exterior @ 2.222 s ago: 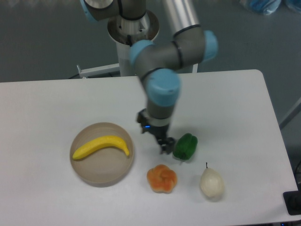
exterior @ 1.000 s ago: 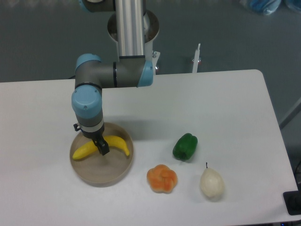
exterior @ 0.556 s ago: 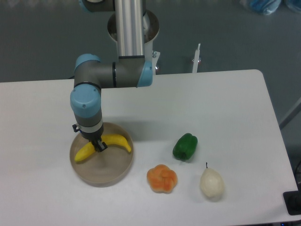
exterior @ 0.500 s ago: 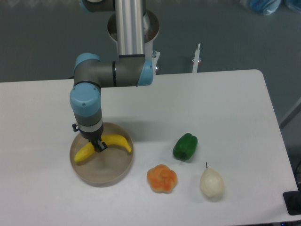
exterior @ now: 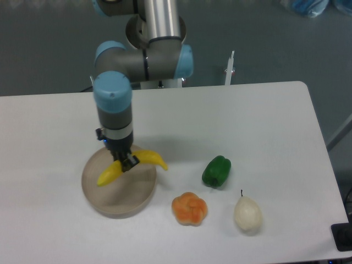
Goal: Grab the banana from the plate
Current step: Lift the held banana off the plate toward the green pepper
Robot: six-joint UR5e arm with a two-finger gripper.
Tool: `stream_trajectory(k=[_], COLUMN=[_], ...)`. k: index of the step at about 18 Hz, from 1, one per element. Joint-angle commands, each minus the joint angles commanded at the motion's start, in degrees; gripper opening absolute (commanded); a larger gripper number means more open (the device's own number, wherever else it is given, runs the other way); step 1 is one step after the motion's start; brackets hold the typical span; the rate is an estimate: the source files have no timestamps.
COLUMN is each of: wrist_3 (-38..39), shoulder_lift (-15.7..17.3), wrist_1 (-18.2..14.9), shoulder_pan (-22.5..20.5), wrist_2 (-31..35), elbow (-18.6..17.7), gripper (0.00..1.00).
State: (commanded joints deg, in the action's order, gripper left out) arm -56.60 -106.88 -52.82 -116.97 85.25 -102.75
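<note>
The bright yellow banana (exterior: pixel 148 158) hangs in the air above the right part of the beige plate (exterior: pixel 118 192), tilted with its left end lower. My gripper (exterior: pixel 128 163) is shut on the banana's middle, pointing straight down. The banana's right tip sticks out past the plate's rim. The plate holds nothing else.
A green pepper (exterior: pixel 216 171) lies to the right of the plate. An orange fruit (exterior: pixel 189 208) sits at the front, with a pale pear (exterior: pixel 247 214) to its right. The robot's base (exterior: pixel 157 33) stands behind the table's far edge.
My gripper closed on the banana in the plate, then rose and shifted a little to the right, lifting the banana off the plate.
</note>
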Motion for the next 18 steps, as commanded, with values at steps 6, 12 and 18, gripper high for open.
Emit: stream_trajectory(k=[6, 12, 18], wrist_3=[-0.52, -4.74, -14.14], shoulder_lift=[0.62, -0.62, -2.72], wrist_1=[-4.99, -8.7, -8.79], shoulder_pan=[-6.33, -11.79, -17.67], wrist_2=[-2.01, -2.64, -1.93], elbow=[2.18, 5.89, 6.59], gripper=[0.12, 0.12, 0.11])
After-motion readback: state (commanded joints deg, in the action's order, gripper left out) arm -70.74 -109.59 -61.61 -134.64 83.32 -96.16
